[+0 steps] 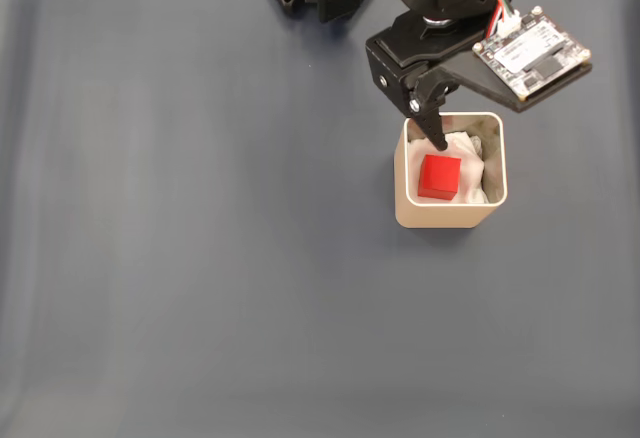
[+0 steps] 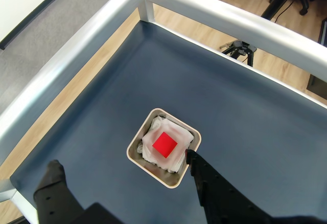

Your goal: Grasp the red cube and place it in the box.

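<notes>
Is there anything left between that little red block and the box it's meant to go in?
No, nothing visible stands between them. The red cube already rests on the white padding inside the box. The gripper is above it, jaws open and apart from the cube.

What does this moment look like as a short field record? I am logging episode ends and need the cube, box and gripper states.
red cube: inside the box, resting on white padding, free of the fingers
box: upright on the dark blue table
gripper: open, above the box, holding nothing
finger position: in the fixed view, one fingertip over the box's top edge
task state: cube appears placed
</notes>
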